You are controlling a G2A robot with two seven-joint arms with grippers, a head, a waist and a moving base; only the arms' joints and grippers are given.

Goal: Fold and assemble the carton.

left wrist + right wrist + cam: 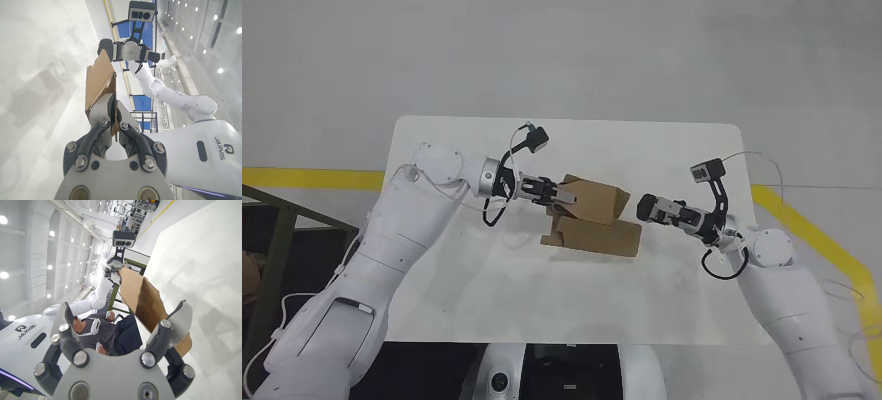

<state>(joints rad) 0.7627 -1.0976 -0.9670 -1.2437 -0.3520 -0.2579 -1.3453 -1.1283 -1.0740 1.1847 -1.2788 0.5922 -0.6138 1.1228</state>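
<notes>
From where I stand, the carton (592, 225) sits about the middle of the table (492, 300), well in from all 4 edges. It is half opened: brown panels stand at angles and are not yet squared into a box.

The left gripper (113, 108) is pressed together on 1 flap (115, 85) at the carton's end, with the board pinched thin between its 2 fingers. The right gripper (123, 308) hangs at the opposite end with its fingers spread wide and nothing clamped. 1 finger (179, 317) is right by the carton's near edge, though I cannot tell whether it touches.

This looks like plain corrugated board, so I judge it light, and 1 pinch should carry it easily. The panels should be stiff across their faces, yet they will hinge readily along the scored creases, so the shape can collapse or skew when pushed from 1 side. On the smooth table it will probably slide rather than stay put. The flap edges are thin and could crumple or tear under a hard squeeze or a twist.

The best hold, I think, is on a flap or panel edge close to a crease, taken flat across the board. The other gripper should brace the far end so that folding forces meet resistance.
</notes>
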